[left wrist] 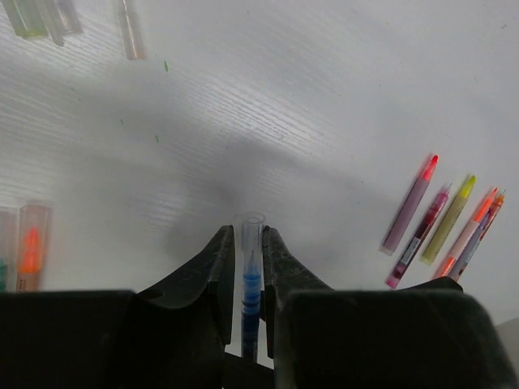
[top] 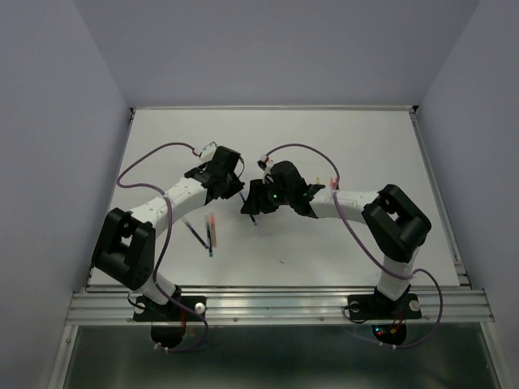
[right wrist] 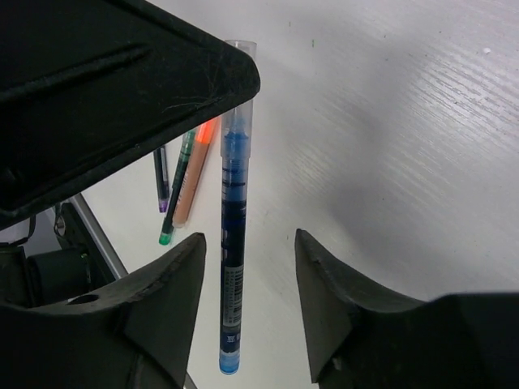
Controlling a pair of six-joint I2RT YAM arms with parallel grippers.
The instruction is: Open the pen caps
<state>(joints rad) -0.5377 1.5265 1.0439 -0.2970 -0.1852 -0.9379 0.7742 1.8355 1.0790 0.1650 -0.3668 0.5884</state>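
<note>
While the left gripper (left wrist: 247, 263) pinches a blue pen (right wrist: 231, 267) above the table (left wrist: 324, 97), its cap (left wrist: 250, 225) on, the right gripper (right wrist: 250, 243) stands open around it. Several pens (left wrist: 409, 207) lie uncapped, loose caps (left wrist: 130, 31) well apart from them.

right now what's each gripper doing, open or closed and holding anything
Left gripper: closed on the blue pen.
Right gripper: open, straddling that pen without touching it.
</note>
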